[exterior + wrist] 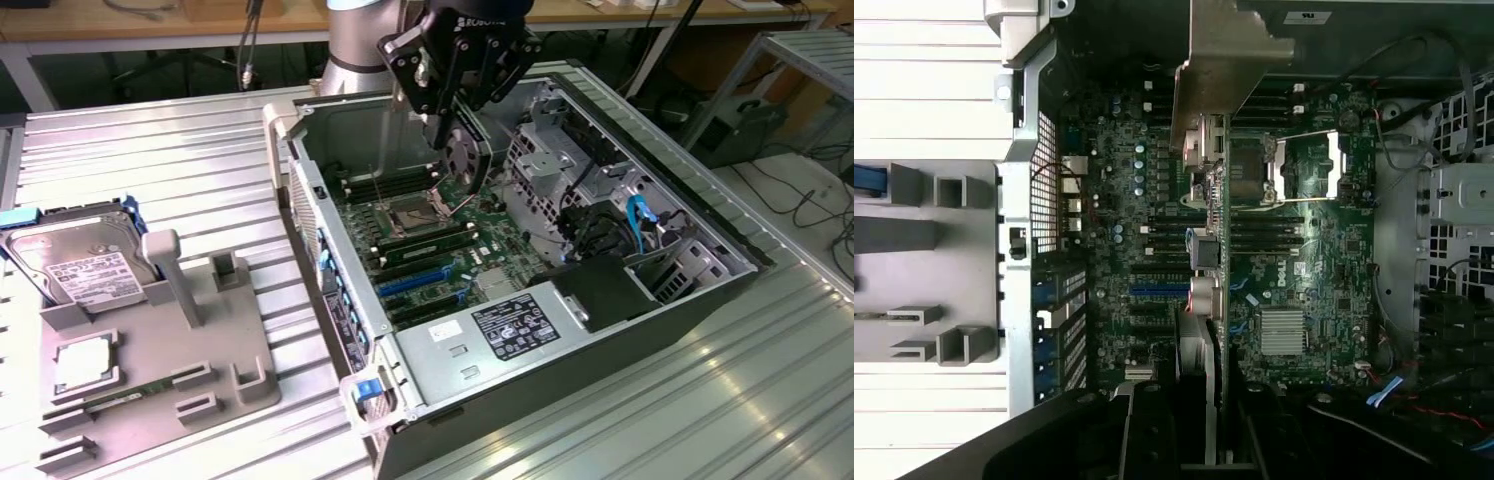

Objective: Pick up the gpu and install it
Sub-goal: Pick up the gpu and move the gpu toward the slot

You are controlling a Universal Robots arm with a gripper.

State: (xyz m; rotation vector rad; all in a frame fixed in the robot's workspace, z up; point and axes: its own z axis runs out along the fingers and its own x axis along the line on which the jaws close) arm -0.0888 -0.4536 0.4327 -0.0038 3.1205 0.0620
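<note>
The gpu (466, 158) is a dark card with a round fan, hanging upright above the motherboard (427, 225) inside the open computer case (314, 250). My gripper (461, 112) is shut on its upper edge. From the wrist, the gpu (1206, 250) shows edge-on, running over the board with its silvery end bracket (1229, 60) at the far end. There my gripper (1199, 405) clamps the card, one dark finger on each side. The blue expansion slots (416, 283) lie below the card and apart from it.
A grey parts fixture (200, 385) stands on the ribbed table at the exterior view's left. It holds a silver hard drive (83, 268), a square chip (83, 365) and a green memory stick (127, 390). The power supply (514, 328) and drive cage (561, 160) crowd the case.
</note>
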